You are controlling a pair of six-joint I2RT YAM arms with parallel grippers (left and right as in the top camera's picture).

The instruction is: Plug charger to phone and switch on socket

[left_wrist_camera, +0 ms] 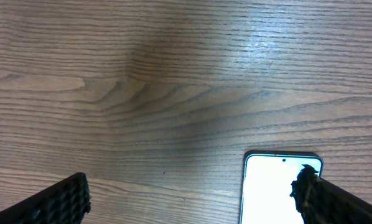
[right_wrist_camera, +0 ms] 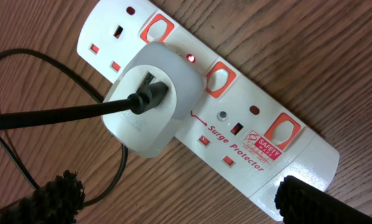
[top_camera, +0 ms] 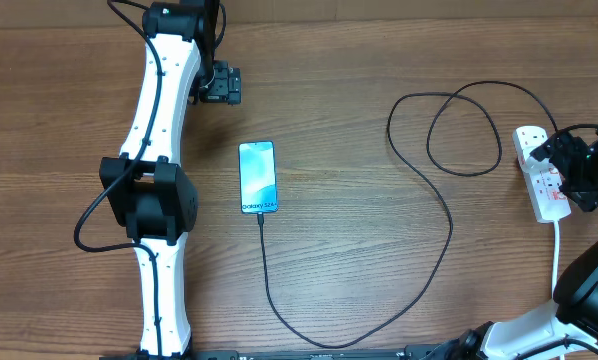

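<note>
The left pincer [left_wrist_camera: 189, 199] and right pincer [right_wrist_camera: 181, 205] are hanging open; over the socket [right_wrist_camera: 298, 158], the right is risking pressing the wrong switch [right_wrist_camera: 283, 132].

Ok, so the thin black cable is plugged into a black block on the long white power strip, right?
Not quite. The square plug block is white, not black. The right wrist view shows the thin black cable plugged into that white block on the long white power strip.
</note>
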